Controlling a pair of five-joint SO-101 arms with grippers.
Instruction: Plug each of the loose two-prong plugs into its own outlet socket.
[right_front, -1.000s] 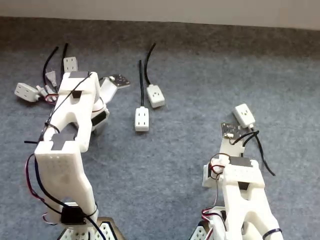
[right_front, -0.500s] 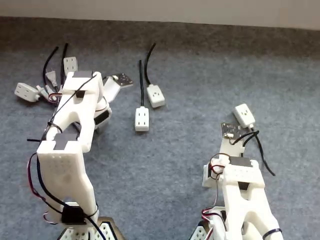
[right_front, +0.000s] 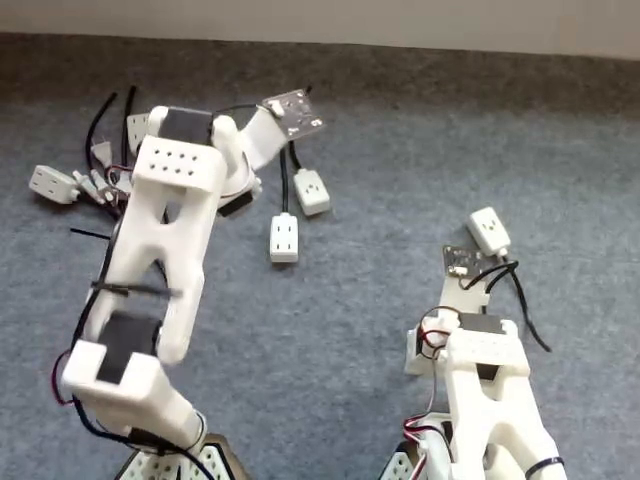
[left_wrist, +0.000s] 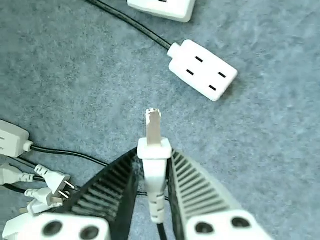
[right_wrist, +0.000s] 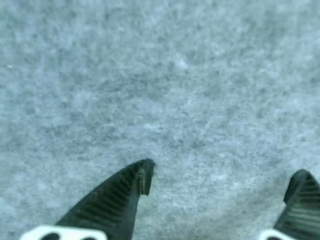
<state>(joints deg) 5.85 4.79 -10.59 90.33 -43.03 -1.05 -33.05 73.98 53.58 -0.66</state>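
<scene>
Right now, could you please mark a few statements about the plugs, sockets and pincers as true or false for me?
1. The left pincer is shut on a white two-prong plug. True.
2. That plug is seated in the outlet socket. False: the socket lies apart on the carpet, and its slots are empty.
3. The right pincer holds a plug. False: it is open over bare carpet.
4. More loose plugs lie on the carpet. True.
</scene>
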